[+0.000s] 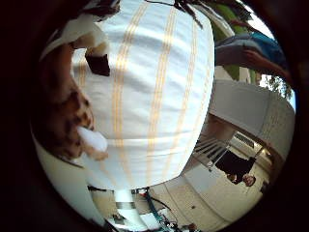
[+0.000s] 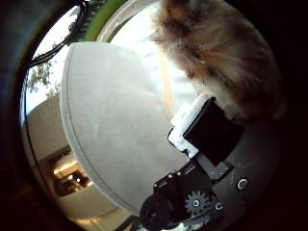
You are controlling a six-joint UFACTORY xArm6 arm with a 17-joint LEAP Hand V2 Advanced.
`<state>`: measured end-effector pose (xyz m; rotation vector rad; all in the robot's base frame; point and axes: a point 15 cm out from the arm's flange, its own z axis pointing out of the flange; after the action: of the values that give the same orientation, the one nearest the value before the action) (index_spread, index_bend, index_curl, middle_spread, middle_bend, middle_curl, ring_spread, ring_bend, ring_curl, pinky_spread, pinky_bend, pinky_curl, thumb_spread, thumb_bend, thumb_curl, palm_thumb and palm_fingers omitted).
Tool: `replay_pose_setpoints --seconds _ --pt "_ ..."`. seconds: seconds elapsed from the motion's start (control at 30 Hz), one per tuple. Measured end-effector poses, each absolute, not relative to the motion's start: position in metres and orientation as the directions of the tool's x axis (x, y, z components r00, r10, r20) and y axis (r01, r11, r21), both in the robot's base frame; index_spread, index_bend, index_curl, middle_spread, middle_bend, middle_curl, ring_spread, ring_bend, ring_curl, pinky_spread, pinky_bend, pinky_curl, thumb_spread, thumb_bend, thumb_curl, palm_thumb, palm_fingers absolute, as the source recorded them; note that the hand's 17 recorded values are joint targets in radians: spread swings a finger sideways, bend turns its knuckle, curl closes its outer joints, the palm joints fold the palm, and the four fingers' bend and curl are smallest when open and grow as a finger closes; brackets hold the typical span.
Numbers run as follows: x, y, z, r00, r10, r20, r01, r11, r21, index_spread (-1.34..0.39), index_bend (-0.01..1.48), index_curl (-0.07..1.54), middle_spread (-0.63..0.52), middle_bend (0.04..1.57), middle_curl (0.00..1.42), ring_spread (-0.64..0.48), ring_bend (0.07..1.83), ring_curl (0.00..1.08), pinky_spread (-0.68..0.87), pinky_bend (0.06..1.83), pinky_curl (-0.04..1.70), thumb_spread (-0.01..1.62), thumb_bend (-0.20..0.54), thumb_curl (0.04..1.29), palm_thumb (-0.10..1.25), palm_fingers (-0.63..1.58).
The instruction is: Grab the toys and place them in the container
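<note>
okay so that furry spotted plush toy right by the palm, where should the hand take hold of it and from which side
Probably round its soft furry body, the plush toy being bulky and squashy with no handle in view. It is already in the hand, above the striped cloth, so keeping the fingers wrapped round its flanks looks best. Its full shape is hidden.

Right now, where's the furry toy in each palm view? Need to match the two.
Little finger side palm view: the brown spotted furry toy fills the picture's left edge, close to the palm, over the striped cloth.
Thumb side palm view: same toy, at the picture's upper right, right by the robot hand, whose white and black fingers reach up to it.
Shared landmark: the white cloth with yellow stripes, behind the toy in both.
</note>
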<state>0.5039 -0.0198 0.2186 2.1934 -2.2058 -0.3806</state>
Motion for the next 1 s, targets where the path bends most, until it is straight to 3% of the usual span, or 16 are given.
replay_pose_setpoints --seconds 0.17,0.47,0.73,1.0 --pt "0.49 -0.024 0.26 -0.008 -0.986 -0.167 -0.989 -0.017 0.147 -0.67 0.5 -0.02 -0.19 1.08 0.94 -0.05 1.4 0.7 0.23 1.46 0.7 1.15 -0.006 0.59 1.0 1.03" --pt "0.423 -0.019 0.353 0.035 -0.981 -0.192 -0.984 -0.067 0.166 -0.85 0.63 -0.02 -0.21 1.09 1.02 -0.07 1.43 0.72 0.19 1.48 0.75 1.16 -0.016 0.64 0.99 0.99" --pt "0.391 0.041 0.44 0.203 -0.964 -0.173 -0.974 -0.217 0.068 -0.96 0.71 -0.02 -0.22 1.09 1.07 -0.08 1.45 0.74 0.18 1.49 0.78 1.16 -0.015 0.67 0.99 0.97" --pt "0.387 0.133 0.467 0.334 -0.923 -0.189 -0.939 -0.344 0.017 -1.05 0.77 -0.02 -0.22 1.1 1.11 -0.08 1.47 0.75 0.17 1.49 0.81 1.16 -0.015 0.69 0.98 0.95"
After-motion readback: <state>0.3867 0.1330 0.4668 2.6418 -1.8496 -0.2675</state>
